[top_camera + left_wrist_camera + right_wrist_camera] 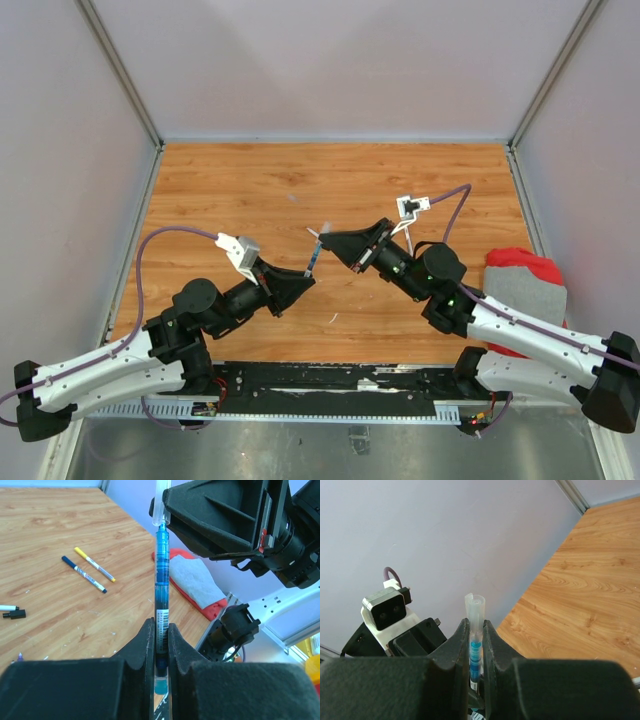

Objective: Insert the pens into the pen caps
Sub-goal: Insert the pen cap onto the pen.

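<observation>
Blue translucent stick pen (162,580) is standing clamped between the two black fingers (145,645) of the left gripper (160,630). They are pressing together on its labelled lower barrel, and most of the barrel is reaching out beyond the fingertips. At the far end of the pen, the clear tube-shaped plastic cap (475,605) is sitting between the fingers of the right gripper (476,627). These are closing tight on the cap, and its far end is sticking out past their tips.

In the right wrist view, blue is showing inside the cap between those fingers. So I am judging that the tip is entering the mouth but is not fully seated. To do this step well, the two grippers should be pushing toward each other slowly, strictly along the line of the pen and without tilting. Such a long free barrel is likely bending or slipping easily in the grip.

Further out from the left fingers, on the brown wooden table (60,530), a thin white pen with yellow ends (95,565) and a thin white pen with dark blue ends (84,574) are lying just beside each other. A red and grey cloth (192,580) is lying beyond the held pen.
</observation>
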Available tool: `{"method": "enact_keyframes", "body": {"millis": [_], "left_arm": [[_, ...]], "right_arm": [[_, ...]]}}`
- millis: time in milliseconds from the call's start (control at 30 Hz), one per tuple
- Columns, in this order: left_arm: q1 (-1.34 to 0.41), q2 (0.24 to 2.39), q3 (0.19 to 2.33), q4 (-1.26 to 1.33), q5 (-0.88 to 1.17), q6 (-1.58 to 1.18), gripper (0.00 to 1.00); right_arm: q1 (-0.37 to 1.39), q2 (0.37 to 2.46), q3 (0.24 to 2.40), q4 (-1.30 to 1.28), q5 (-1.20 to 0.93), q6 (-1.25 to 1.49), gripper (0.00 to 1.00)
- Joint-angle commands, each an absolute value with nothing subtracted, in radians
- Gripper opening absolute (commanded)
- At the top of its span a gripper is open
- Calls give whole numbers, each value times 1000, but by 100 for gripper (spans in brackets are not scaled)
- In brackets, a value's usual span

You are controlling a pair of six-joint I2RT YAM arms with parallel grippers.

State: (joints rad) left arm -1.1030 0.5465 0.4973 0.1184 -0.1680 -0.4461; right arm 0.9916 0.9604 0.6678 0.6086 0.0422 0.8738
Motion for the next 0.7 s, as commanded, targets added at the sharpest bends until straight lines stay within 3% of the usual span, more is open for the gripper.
{"method": "enact_keyframes", "body": {"millis": [0, 367, 667], "left_arm": [[-1112, 541, 499, 126, -187, -436, 1], [-1111, 541, 501, 129, -194, -438, 0], [-1112, 549, 505, 135, -195, -437, 0]], "right_arm": [[979, 960, 653, 620, -3, 888, 1], [981, 970, 610, 644, -66, 926, 2], [1001, 1018, 577, 698, -98, 956, 13]]}}
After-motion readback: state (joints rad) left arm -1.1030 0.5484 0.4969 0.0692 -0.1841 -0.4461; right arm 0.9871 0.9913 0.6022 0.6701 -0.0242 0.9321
